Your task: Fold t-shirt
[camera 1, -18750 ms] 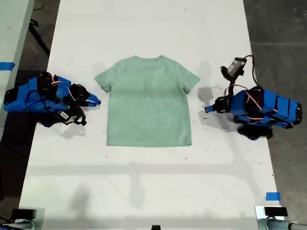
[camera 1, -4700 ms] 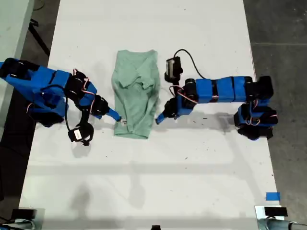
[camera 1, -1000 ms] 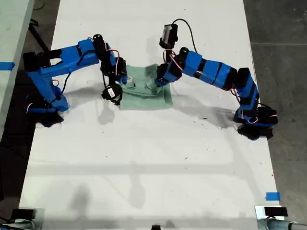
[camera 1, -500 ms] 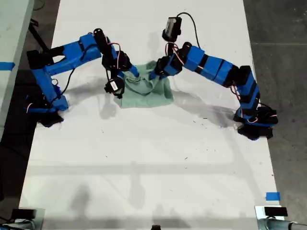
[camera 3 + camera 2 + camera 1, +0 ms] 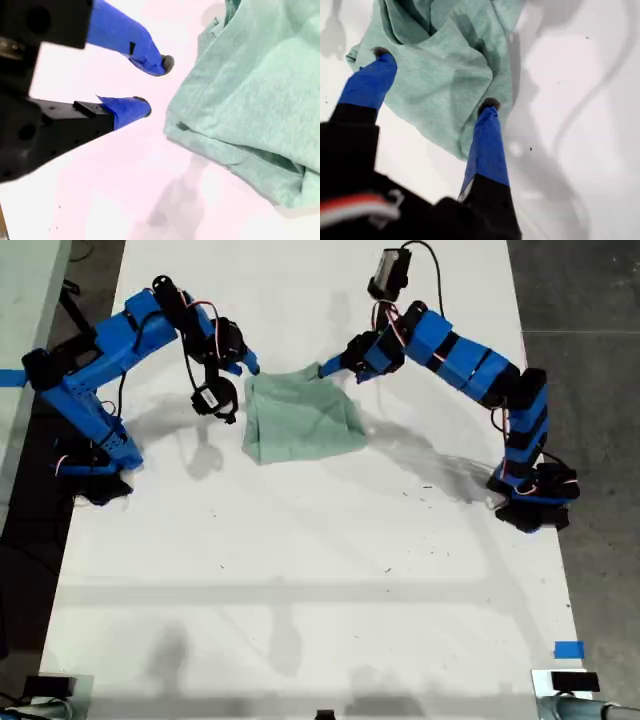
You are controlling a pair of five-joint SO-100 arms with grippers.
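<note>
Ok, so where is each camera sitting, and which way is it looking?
Exterior view: sits up above, looking straight down at the white table and the t-shirt; one blue arm shows at its left, another at its right.
First wrist view: rides on my first tool, looking along its open fingers, which are spread over the t-shirt.
Second wrist view: rides on my second tool, which is open beside the t-shirt's edge, over bare table.
Shared: all three see the t-shirt and the table.
</note>
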